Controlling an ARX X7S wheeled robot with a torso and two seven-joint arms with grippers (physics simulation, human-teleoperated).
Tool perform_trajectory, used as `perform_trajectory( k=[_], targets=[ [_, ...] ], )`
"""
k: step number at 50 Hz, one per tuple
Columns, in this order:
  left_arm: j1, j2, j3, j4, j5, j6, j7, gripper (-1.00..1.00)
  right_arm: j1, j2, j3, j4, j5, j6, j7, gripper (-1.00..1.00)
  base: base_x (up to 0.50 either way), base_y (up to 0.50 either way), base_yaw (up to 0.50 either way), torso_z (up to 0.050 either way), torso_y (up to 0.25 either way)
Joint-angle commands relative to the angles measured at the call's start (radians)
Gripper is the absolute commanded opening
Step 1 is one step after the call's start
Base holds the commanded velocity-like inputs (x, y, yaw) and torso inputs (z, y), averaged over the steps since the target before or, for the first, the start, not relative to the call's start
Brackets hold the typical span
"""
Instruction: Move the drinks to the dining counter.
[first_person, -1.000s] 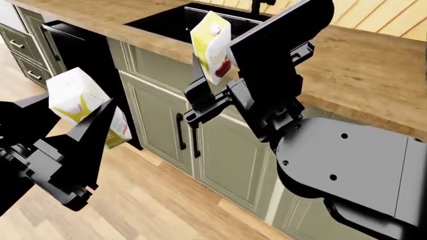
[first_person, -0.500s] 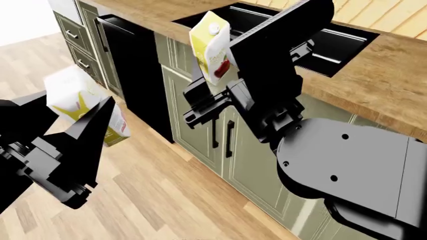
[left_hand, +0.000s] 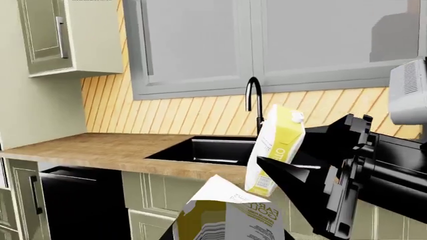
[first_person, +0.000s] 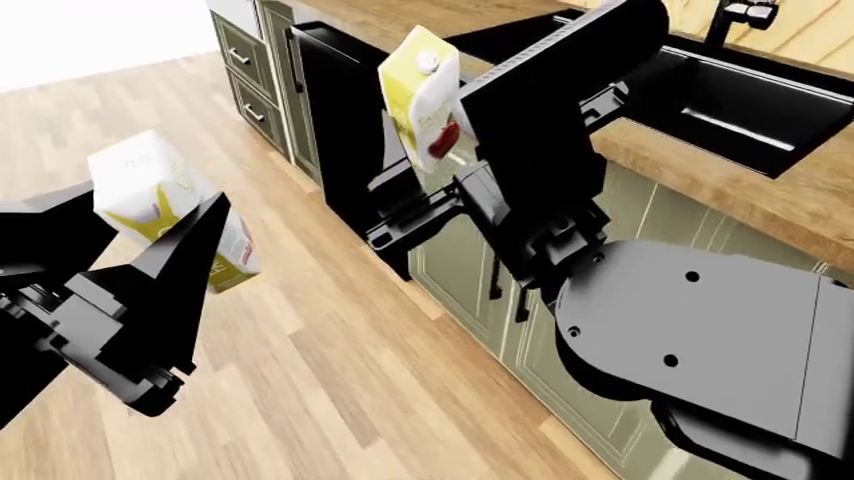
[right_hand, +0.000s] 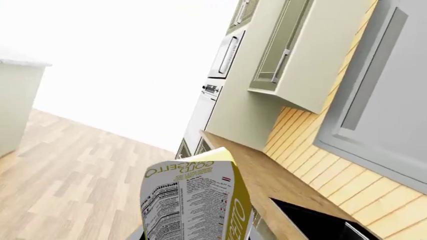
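Swinging away from the wooden worktop, the whole view has turned over the last second: the black sink, earlier straight ahead, now sits far off to the right side of the head view, and open plank floor fills the middle. Both arms have kept their pose, so the base is probably turning to carry the load toward the dining counter, which does not clearly show in any view; a pale block at the edge of the right wrist view may be it, but I cannot tell.

The left gripper pinches one juice carton, tilted, its jaws pressed against the carton's sides. The right gripper pinches the second juice carton, held nearly upright above the floor beside the green cabinets. Both cartons look sealed; their contents cannot be seen. The sink looks empty from the head view. No paper cup shows anywhere, so the drinks to be moved are probably the two cartons already held.
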Motion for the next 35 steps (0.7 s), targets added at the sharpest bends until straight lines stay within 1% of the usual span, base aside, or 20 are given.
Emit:
perform_trajectory(
  k=[1, 18, 35],
  targets=[
    [-0.007, -0.002, -0.007, -0.003, -0.001, 0.007, -0.006, -1.0, 0.009, 0.0, 0.001, -0.004, -0.016, 0.007, -0.008, -1.0, 0.0, 0.0, 0.5, 0.0, 0.0],
    [-0.017, -0.007, 0.005, -0.008, 0.003, 0.011, -0.006, -1.0, 0.014, -0.004, -0.008, 0.006, -0.02, 0.004, -0.012, -1.0, 0.0, 0.0, 0.5, 0.001, 0.001],
    [0.002, -0.011, -0.014, 0.001, -0.001, 0.015, -0.002, -1.0, 0.01, 0.002, -0.008, 0.001, -0.017, 0.002, -0.007, -1.0, 0.0, 0.0, 0.5, 0.0, 0.001]
  ],
)
